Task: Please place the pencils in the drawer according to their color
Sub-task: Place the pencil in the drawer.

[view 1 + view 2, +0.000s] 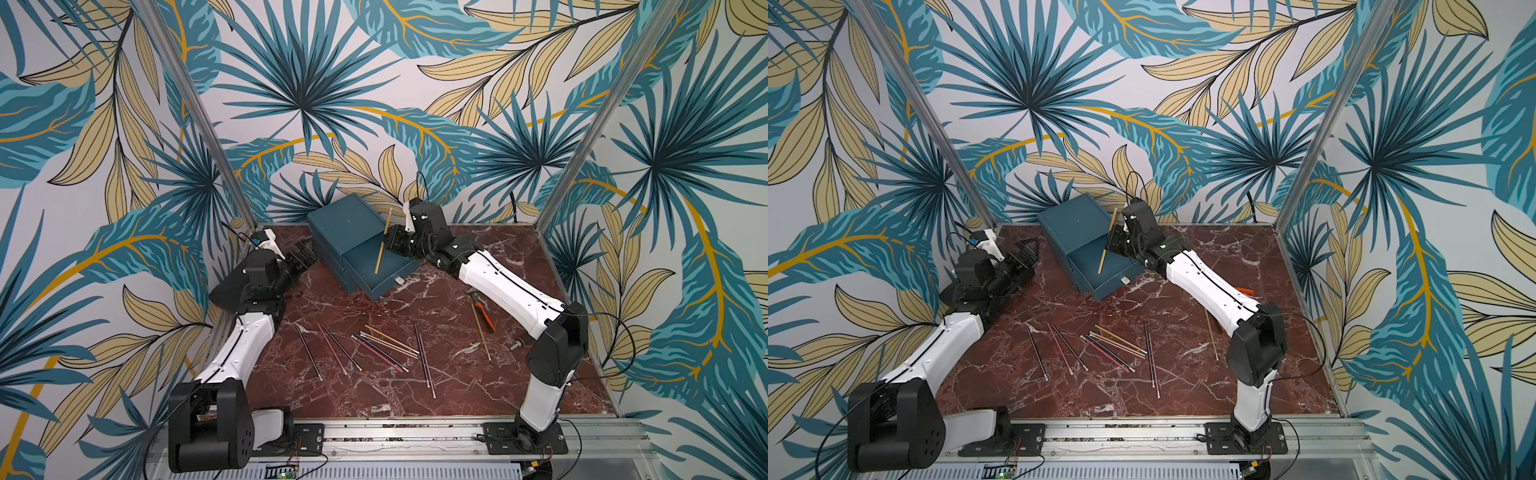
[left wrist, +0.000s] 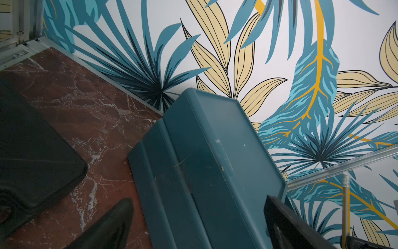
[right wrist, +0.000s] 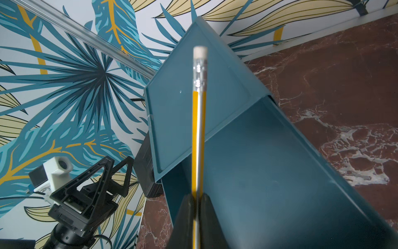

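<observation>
Fingers of the right arm point(image 1: 392, 242) are clamped on a yellow pencil point(image 3: 199, 129), holding it steeply tilted, eraser end up, over the pulled-out top tray point(image 1: 388, 266) of the drawer point(image 1: 345, 220). Its tip seems to hang just above the tray floor, though contact is hard to judge. The left fingers point(image 1: 302, 254) stand spread wide just beside the drawer, gripping nothing. The loose pencils point(image 1: 386, 343) lie scattered on the surface point(image 1: 415, 399), well apart from the drawer.

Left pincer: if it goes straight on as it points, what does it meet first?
Probably the side of the drawer, just ahead of the open left pincer; depth is unclear.
</observation>
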You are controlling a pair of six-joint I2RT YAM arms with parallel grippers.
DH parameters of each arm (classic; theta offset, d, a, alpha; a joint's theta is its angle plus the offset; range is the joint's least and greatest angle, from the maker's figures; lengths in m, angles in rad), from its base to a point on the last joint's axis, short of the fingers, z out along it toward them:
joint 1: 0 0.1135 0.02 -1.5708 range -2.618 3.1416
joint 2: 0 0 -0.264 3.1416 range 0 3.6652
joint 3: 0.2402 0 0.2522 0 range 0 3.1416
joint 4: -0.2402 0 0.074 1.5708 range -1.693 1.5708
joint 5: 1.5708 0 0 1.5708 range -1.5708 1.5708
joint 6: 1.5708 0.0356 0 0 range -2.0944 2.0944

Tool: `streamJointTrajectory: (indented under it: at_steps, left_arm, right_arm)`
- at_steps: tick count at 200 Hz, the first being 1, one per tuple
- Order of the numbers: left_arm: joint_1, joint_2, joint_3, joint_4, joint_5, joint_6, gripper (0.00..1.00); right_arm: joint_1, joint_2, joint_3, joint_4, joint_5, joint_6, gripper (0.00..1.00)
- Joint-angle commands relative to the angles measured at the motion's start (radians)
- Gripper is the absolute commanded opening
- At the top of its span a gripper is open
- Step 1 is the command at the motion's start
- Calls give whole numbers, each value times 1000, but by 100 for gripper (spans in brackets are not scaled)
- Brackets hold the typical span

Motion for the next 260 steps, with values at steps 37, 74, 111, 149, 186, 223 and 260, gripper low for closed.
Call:
streamJointTrajectory:
  at_steps: [37, 74, 111, 149, 186, 223, 260]
  left_arm:
    - [10, 7, -5, 15, 6, 15, 100]
    - [10, 3, -5, 11, -1, 16, 100]
    - [10, 8, -5, 14, -5, 13, 100]
    - [10, 22, -2, 24, 2, 6, 100]
    - [10, 22, 0, 23, 2, 7, 100]
    - [11, 16, 1, 19, -1, 11, 100]
    - [15, -3, -6, 17, -5, 19, 100]
  right_arm:
    - [25, 9, -25, -58, 69, 15, 0]
    - [25, 39, -10, -101, 50, 14, 0]
    - [29, 60, -7, -109, 33, 11, 0]
    - [30, 89, 25, -131, 28, -2, 13]
    - [29, 95, 66, -164, 56, -34, 25]
    - [29, 54, 82, -181, 110, -84, 29]
    - [29, -43, 69, -233, 232, -175, 36]
